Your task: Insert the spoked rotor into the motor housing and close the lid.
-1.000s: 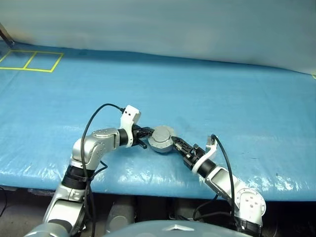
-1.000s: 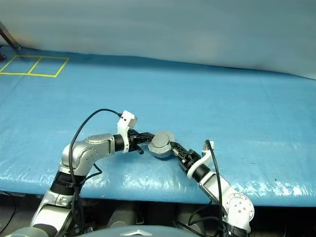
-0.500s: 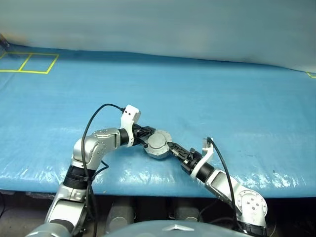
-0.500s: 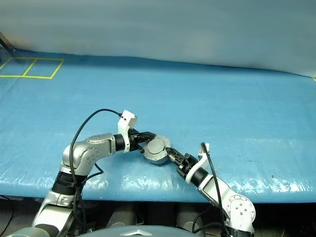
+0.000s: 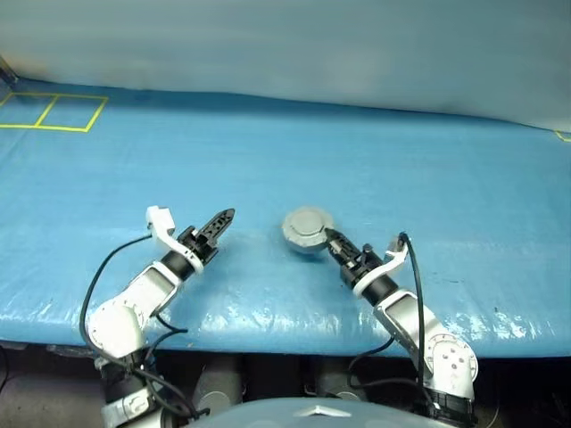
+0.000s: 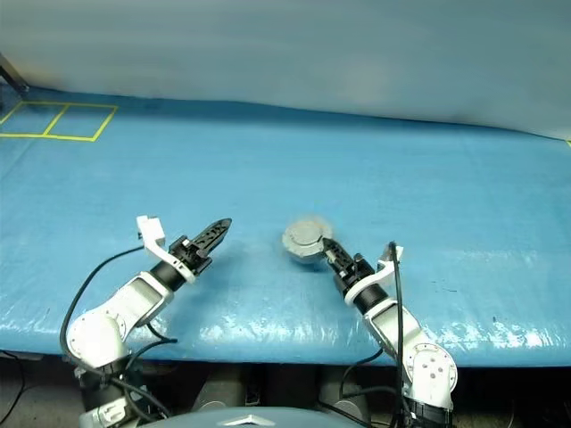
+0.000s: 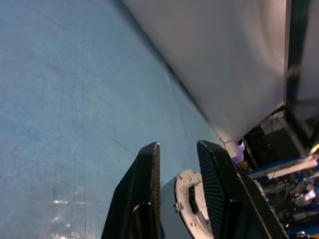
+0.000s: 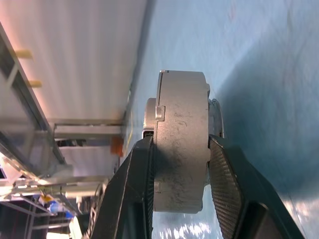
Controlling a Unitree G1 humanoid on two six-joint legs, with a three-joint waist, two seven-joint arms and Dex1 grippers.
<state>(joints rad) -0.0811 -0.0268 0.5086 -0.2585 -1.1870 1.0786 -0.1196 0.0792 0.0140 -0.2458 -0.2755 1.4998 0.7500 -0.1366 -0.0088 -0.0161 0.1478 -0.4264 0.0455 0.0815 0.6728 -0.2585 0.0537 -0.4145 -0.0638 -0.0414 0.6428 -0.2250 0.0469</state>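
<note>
The right gripper (image 5: pixel 332 240) was clamped across the flat faces of the closed motor housing (image 5: pixel 307 229), lid (image 8: pixel 151 164) seated on it, held just above the blue table cover (image 5: pixel 428 178) near centre. It looked like a stiff, fairly heavy, slick metal puck, so gripping face-to-face seemed safer than pinching the rim. At its 9 o'clock, well apart, the left gripper (image 5: pixel 220 220) hung empty, fingers parted.

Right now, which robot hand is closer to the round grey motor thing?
The right. The right gripper is clamped on the motor housing, with the lid closed. The left gripper is off to its left, apart from it, holding nothing.
</note>
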